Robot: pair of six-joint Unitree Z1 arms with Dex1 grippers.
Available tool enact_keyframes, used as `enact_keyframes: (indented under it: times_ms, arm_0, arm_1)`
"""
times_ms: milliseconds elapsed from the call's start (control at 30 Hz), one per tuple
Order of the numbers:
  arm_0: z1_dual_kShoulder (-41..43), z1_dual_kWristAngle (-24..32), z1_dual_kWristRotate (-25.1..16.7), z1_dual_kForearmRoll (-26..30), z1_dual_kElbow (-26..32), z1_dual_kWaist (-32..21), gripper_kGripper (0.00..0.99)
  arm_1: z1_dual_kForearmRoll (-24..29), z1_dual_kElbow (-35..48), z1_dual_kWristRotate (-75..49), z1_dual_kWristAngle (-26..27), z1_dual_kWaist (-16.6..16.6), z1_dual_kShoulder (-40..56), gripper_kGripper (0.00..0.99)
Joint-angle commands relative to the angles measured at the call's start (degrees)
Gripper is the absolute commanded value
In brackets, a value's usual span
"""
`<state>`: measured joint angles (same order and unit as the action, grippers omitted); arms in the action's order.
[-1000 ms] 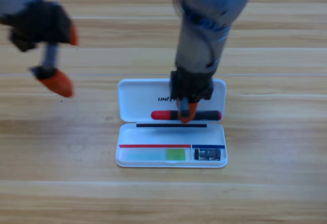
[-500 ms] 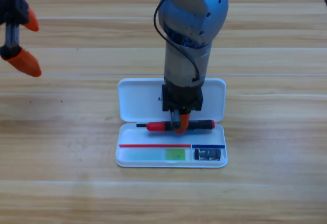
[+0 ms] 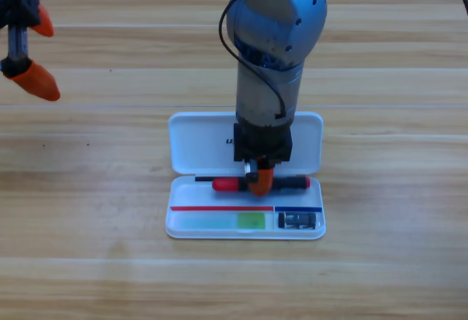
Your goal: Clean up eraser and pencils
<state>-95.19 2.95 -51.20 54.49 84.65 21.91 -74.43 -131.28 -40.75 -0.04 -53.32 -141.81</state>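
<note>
The white case (image 3: 196, 142) lies open in the middle of the table. My right gripper (image 3: 259, 180) points straight down from the top and is shut on the red-and-black pen (image 3: 294, 182). The pen lies crosswise at the back of the tray, its red end to the left. Along the tray's front lies the green-and-white tube (image 3: 241, 221). The small black eraser (image 3: 297, 221) sits in the tray's right front compartment. My left gripper (image 3: 28, 51) hangs open at the upper left edge, far from the case.
The case's lid lies flat behind the tray, partly covered by the right arm (image 3: 272, 57). Bare wooden table (image 3: 395, 188) surrounds the case on all sides.
The right gripper has carried the pen from over the lid down to the back of the tray. The left gripper has drawn back to the upper left edge.
</note>
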Motion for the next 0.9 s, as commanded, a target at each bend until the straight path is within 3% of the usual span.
enact_keyframes:
  times_ms: [33, 300, 633, 767, 900]
  arm_0:
    - [-2.3, 0.6, -0.5, -0.7, -0.7, -1.2, 0.99]
    - [-6.7, 1.7, -0.3, -1.2, 5.0, -1.5, 0.99]
    - [-19.6, 4.1, 1.8, 0.4, 21.8, -1.6, 0.99]
    - [-26.5, 6.3, 2.9, 0.9, 28.7, -1.5, 0.969]
    - [-33.0, 9.7, 2.9, 3.9, 35.2, -1.4, 0.795]
  arm_1:
    - [-1.1, 3.9, 0.3, 1.5, -3.1, 2.9, 0.867]
    - [-1.1, 9.6, 0.8, 6.1, -4.4, 16.2, 0.89]
    - [-0.4, 19.7, 1.7, 12.9, -5.0, 35.8, 0.9]
    - [5.6, 26.3, 4.5, 16.6, -5.0, 43.5, 0.9]
    - [13.5, 34.1, 8.2, 21.0, -5.0, 49.8, 0.904]
